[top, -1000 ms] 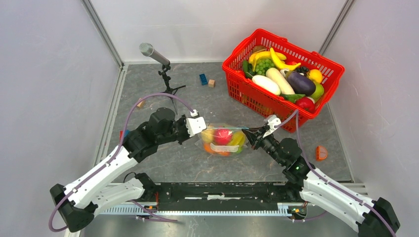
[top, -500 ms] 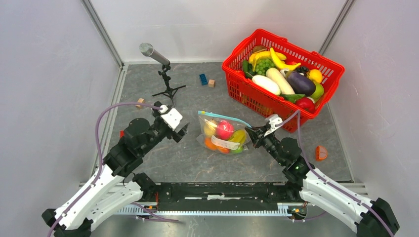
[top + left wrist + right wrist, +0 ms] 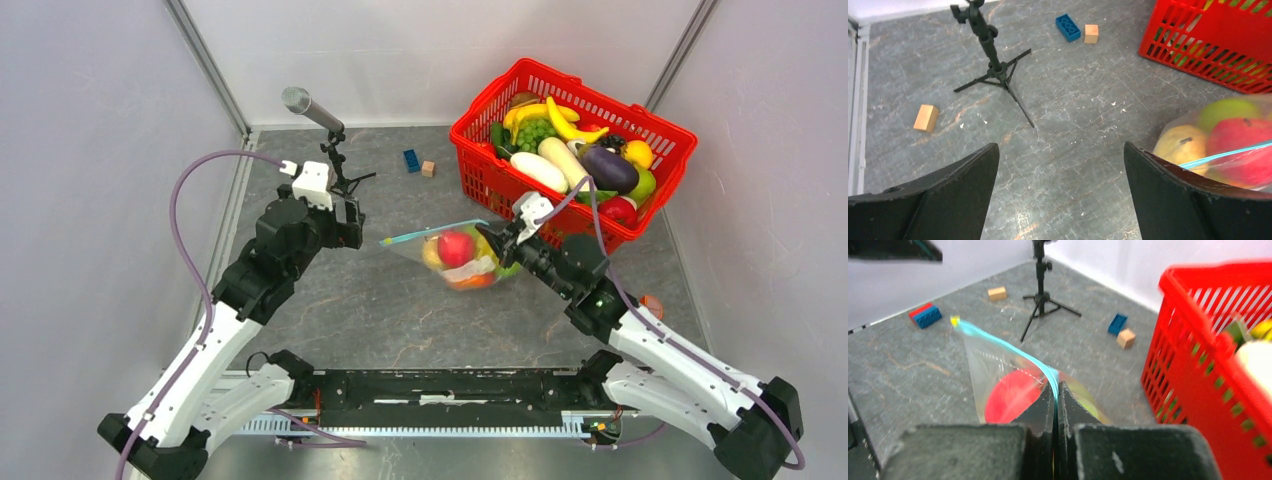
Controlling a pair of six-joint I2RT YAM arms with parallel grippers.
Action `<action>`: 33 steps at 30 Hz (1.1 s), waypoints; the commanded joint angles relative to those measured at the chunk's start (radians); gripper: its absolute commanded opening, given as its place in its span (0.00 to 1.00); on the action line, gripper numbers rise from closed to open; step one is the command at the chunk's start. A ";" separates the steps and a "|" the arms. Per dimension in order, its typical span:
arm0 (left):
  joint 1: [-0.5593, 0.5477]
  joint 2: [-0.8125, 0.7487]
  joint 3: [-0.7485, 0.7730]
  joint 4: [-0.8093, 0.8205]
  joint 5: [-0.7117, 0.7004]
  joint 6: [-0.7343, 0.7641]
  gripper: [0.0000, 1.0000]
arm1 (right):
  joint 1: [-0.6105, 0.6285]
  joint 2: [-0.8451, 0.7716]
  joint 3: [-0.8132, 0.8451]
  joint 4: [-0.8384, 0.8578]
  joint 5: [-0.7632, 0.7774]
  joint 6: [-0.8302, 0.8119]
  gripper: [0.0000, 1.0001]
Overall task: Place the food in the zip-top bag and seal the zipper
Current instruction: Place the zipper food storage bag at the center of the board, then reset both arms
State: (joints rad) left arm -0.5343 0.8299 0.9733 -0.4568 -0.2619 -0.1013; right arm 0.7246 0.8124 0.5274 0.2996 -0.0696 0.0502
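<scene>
The clear zip-top bag (image 3: 452,258) hangs tilted just above the floor in the middle of the top view. My right gripper (image 3: 492,241) is shut on the right end of its light blue zipper (image 3: 430,232). The food inside shows as a red apple (image 3: 455,247), a yellow fruit (image 3: 432,253) and a green one (image 3: 506,266). In the right wrist view the zipper (image 3: 998,340) runs out from between the pinched fingertips of the right gripper (image 3: 1055,388). My left gripper (image 3: 345,226) is open and holds nothing, left of the bag and apart from it. In the left wrist view the left gripper (image 3: 1060,146) frames bare floor, with the bag (image 3: 1233,165) at the right edge.
A red mesh basket (image 3: 480,175) full of toy produce stands at the back right, close behind the right gripper. A microphone on a small tripod (image 3: 335,165) stands just beyond the left gripper. A blue brick (image 3: 411,160), a wooden cube (image 3: 428,168) and a wooden block (image 3: 926,117) lie on the floor.
My left gripper let go of the bag's left end, opened wide and drew back to the left and away. The right gripper lifted the bag and carried it slightly toward the basket.
</scene>
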 commanded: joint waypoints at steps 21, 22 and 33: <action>0.062 -0.083 -0.042 0.036 0.019 -0.104 1.00 | 0.089 -0.269 -0.049 -0.157 -0.469 -0.078 0.81; 0.062 -0.080 -0.042 0.032 0.026 -0.105 1.00 | 0.090 -0.268 -0.054 -0.141 -0.408 -0.075 0.82; 0.065 -0.049 -0.128 0.029 0.098 -0.281 1.00 | 0.090 -0.057 0.051 -0.189 0.116 0.043 0.82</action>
State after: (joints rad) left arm -0.4770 0.7788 0.8921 -0.4618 -0.1940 -0.2672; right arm 0.8154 0.7639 0.4992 0.0914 -0.1379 0.0666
